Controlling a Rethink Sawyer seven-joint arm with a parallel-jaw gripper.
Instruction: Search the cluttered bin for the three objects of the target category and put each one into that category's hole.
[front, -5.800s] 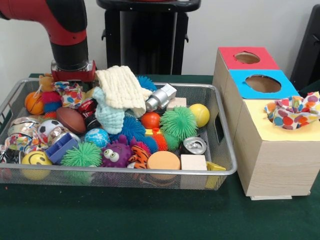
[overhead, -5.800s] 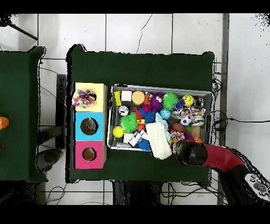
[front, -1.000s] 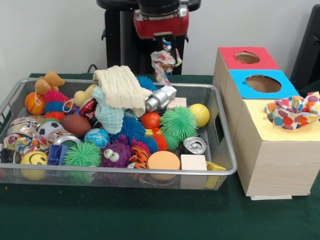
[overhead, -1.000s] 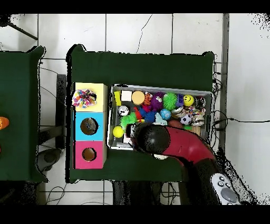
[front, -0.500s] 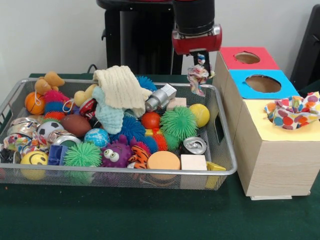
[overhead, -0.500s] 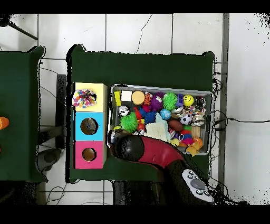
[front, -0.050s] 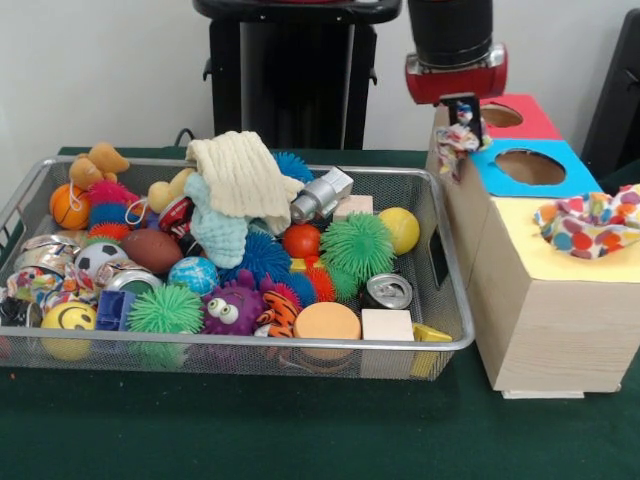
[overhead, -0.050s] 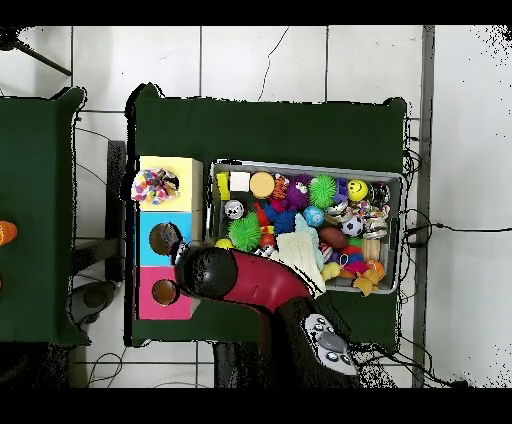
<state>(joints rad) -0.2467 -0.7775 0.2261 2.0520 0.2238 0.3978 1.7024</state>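
Polka-dot cloth hangs long axis vertical, pinched by the claw, upper right, beside the blue-topped hole.

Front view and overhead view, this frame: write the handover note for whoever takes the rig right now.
Gripper: jaws shut on a polka-dot cloth scrap, hanging at the sorting box's bin-side edge, near the blue hole.
Done: one matching dotted cloth already sits at the yellow section.
Left: carry the held scrap to the yellow section and release it, then search the wire bin for more.
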